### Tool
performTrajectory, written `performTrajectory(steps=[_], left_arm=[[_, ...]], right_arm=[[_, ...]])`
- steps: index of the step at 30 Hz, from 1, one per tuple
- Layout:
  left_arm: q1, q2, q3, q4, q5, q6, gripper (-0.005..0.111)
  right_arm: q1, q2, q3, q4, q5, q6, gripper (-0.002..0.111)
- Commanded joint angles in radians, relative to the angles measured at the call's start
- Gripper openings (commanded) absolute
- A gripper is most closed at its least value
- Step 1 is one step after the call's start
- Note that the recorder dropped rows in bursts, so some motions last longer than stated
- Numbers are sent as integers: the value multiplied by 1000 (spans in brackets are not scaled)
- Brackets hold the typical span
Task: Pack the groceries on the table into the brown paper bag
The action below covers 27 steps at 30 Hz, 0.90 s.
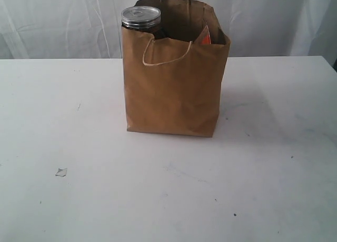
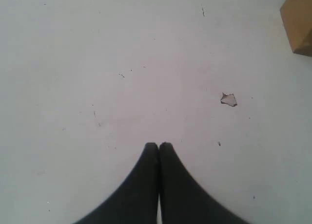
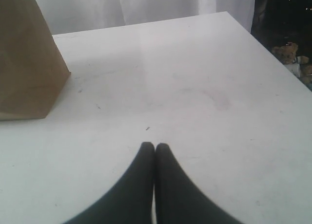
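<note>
Visibly one bag [image 1: 171, 89], one can [image 1: 140, 18]

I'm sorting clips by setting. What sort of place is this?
Probably a staged test bench in a lab or studio, not a shop: a plain white table, a white cloth backdrop hung behind it, and one paper bag standing on it.

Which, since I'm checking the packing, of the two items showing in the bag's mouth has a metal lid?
The dark can at the bag's left corner: round silver top; the pouch shows only an orange edge.
</note>
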Motion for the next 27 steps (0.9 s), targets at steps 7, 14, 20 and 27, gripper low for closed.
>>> performTrajectory(steps=[7,14,20,27], left_arm=[[3,-5,3,3,19,-2,0],[3,-5,3,3,21,-2,0],[3,-5,3,3,21,-2,0],[3,-5,3,3,21,-2,0]], right_arm=[[-4,-3,5,-1,-6,4,0],[-4,-3,5,-83,-10,4,0],[-4,-3,5,-108,-9,4,0],[-4,-3,5,-108,-9,4,0]])
